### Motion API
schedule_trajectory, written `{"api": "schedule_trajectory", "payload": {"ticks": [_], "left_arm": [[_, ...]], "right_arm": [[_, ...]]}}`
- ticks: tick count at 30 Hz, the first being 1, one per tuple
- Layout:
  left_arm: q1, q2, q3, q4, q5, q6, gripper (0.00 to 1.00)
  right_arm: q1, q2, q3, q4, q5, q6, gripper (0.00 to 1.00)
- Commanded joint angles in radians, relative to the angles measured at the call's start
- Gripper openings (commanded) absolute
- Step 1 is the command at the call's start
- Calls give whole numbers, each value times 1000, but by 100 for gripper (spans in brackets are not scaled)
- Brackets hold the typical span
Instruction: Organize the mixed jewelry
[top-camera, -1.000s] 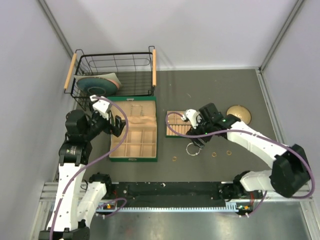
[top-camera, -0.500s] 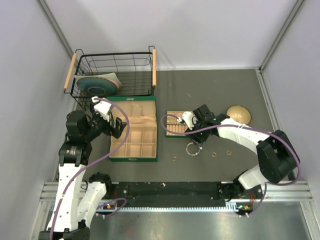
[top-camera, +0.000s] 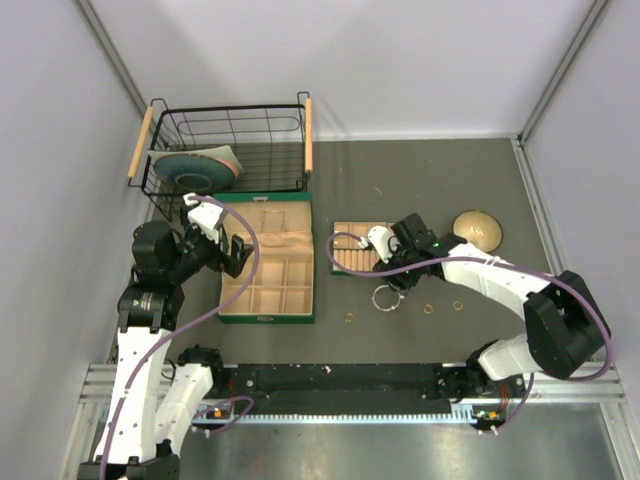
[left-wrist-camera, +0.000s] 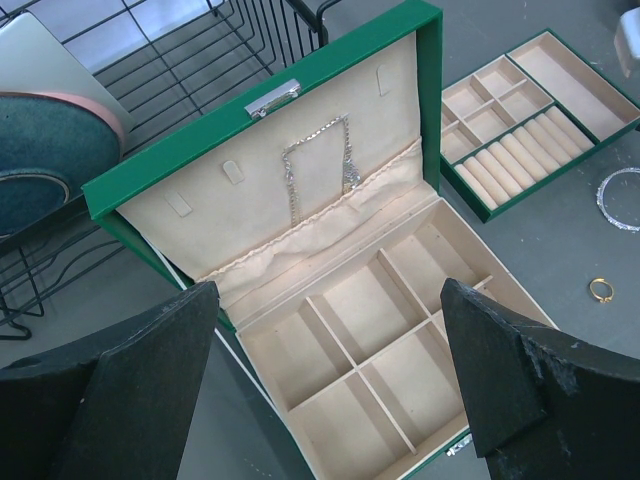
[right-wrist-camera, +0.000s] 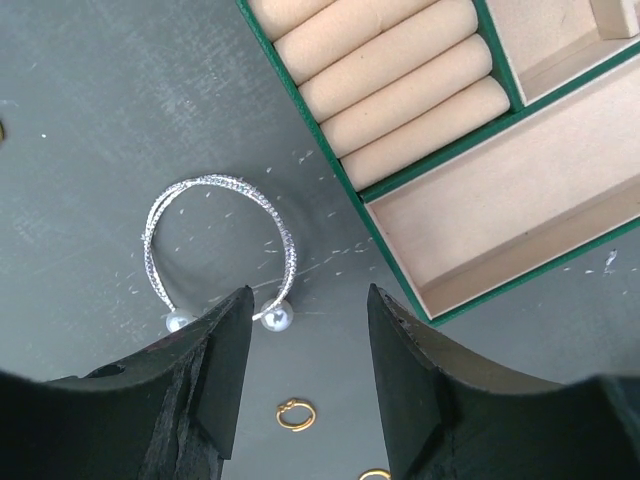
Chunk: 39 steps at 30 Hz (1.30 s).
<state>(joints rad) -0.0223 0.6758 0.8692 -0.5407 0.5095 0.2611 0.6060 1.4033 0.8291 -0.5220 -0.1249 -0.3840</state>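
The silver bracelet hoop (right-wrist-camera: 212, 181) with two pearl ends lies on the dark table just off the corner of the ring tray (right-wrist-camera: 500, 210). My right gripper (right-wrist-camera: 310, 300) hovers over it, open. Nothing is between its fingers, and the left fingertip (right-wrist-camera: 232, 312) sits beside one pearl. Two gold rings (right-wrist-camera: 296, 413) lie nearer to me; from above I see three rings (top-camera: 349, 318) around the bracelet (top-camera: 386, 297). My left gripper (left-wrist-camera: 328, 290) is wide open above the open green box (left-wrist-camera: 300, 250), holding nothing. From the top, the left gripper (top-camera: 228, 250) is at the box's left edge and the right gripper (top-camera: 392, 275) at the tray's near corner.
A silver chain (left-wrist-camera: 320, 170) hangs inside the box lid. A black wire basket (top-camera: 230, 150) holding a teal plate (top-camera: 190, 170) stands behind the box. A tan bowl (top-camera: 478, 228) lies upside down at the right. The tray (top-camera: 357, 249) sits between box and bowl.
My right gripper has come down toward the bracelet and narrowed its jaws. The left arm and the jewelry have stayed put.
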Motion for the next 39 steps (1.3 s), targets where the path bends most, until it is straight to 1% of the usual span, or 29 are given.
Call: {"api": "schedule_trajectory", "payload": {"ticks": [1,11,15,17,21,24,25,27,28,34,39], "left_arm": [[2,-15,-4,27,23,1,99],[2,-16,-7,28,15,10,99],[2,-18,-13,27,11,18,99],[2,-19,-15,25,8,20,99],[2,-24,-13,13,1,30,99],[2,-27,-13,4,-14,38,99],[2,-27,-13,4,-20,40,99],[2,-28,-13,2,-26,38,99],[2,-28,-9,5,-41,32,99],[4,-21,-4,36,-123,-32,99],[16,-9,-7,85,-195,-95,99]], "right_arm": [[12,-6,-1,11,-1,-4,50],[31,80,19,19,-4,-7,50],[41,111,21,33,17,-7,48],[44,126,25,40,24,-3,45],[63,137,27,42,41,-3,35],[77,138,28,43,53,2,25],[81,138,30,43,56,4,17],[81,134,36,36,59,5,7],[81,129,39,31,57,5,0],[86,92,143,-67,37,-3,0],[132,91,332,-145,53,-27,0]]}}
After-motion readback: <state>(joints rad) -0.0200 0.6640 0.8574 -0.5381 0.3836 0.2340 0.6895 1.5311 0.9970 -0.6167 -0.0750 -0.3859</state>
